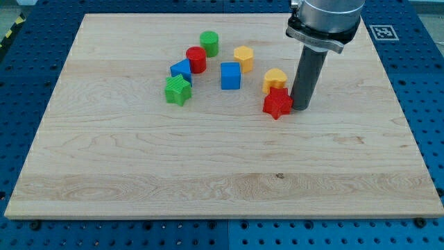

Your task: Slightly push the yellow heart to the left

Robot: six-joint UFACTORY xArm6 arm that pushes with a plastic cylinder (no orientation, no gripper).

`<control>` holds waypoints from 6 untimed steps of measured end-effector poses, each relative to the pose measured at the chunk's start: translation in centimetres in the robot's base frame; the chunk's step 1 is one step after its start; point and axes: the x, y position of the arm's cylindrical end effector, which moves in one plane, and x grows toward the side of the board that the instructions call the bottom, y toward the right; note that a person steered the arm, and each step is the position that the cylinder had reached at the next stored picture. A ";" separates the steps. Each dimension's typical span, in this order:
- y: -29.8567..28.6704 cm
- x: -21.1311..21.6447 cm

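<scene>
Yellow heart (275, 79) sits right of board centre, touching the red star (277, 103); my tip (301, 107), a bare rod gripping nothing, stands just right of both, so I judge the approach complete, and a short leftward push from slightly higher remains.

Eight blocks on the wooden board (104, 180): two red, a cylinder (196, 60) and a star (277, 103); two green, a cylinder (209, 43) and a star (178, 89); two blue, a cube (230, 76) and a smaller one (181, 69), shape unclear; two yellow, a heart (275, 80) and perhaps a hexagon (243, 57)
</scene>
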 end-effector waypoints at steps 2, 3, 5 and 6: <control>0.3 -3.1; 0.2 -3.1; -0.7 -3.1; -1.1 -3.1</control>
